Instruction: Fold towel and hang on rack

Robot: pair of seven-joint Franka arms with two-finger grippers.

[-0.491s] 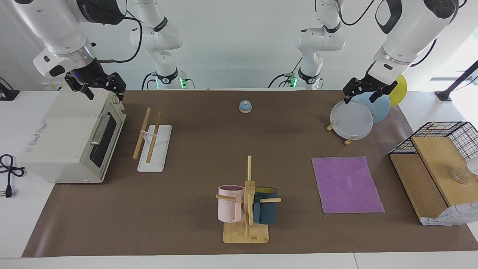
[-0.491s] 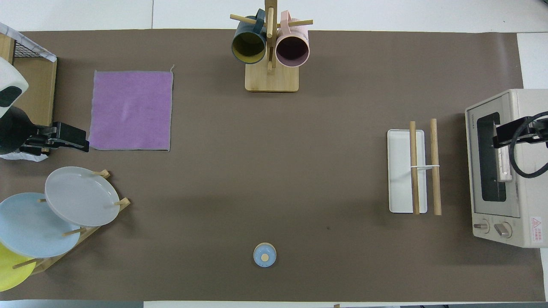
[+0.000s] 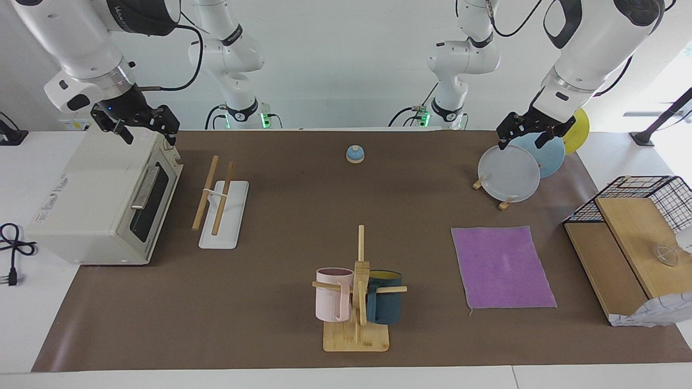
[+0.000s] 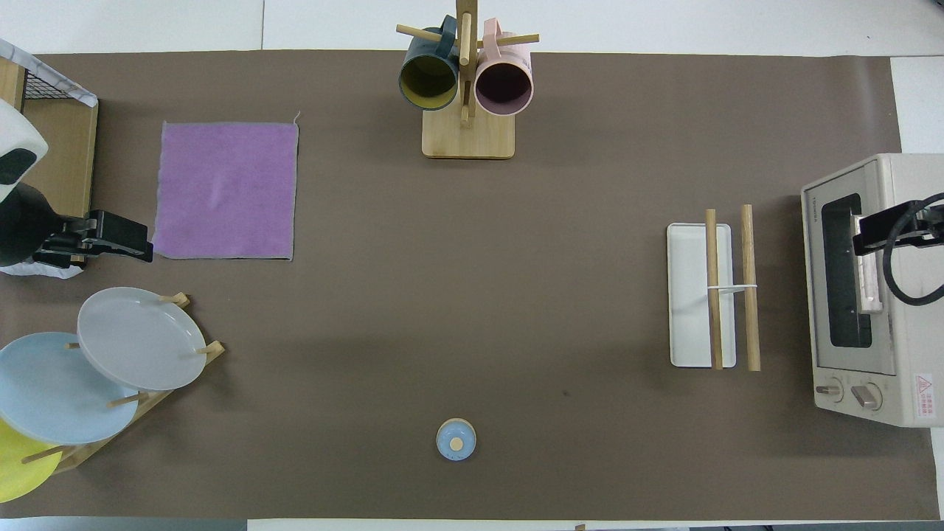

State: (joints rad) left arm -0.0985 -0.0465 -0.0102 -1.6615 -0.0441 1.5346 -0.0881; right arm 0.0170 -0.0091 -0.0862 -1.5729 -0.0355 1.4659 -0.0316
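**Towel flat, both grippers raised and empty**

The square purple fuzzy cloth towel (image 3: 503, 266) lies flat on the brown mat, toward the left arm's end. The rack (image 3: 220, 201), two wooden rods on a white base, stands beside the toaster oven (image 3: 102, 197). The left gripper (image 3: 527, 132) hangs beside the plates, jaws apart; the right gripper (image 3: 145, 125) over the oven, jaws apart, partly cut off overhead.

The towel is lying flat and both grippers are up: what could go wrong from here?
1. The towel lies flat on the mat, so the open left gripper, beside the plates, may pinch only mat or miss an edge.
2. The rack stands at the right arm's end beside the oven; carrying the folded towel there may undo the fold.
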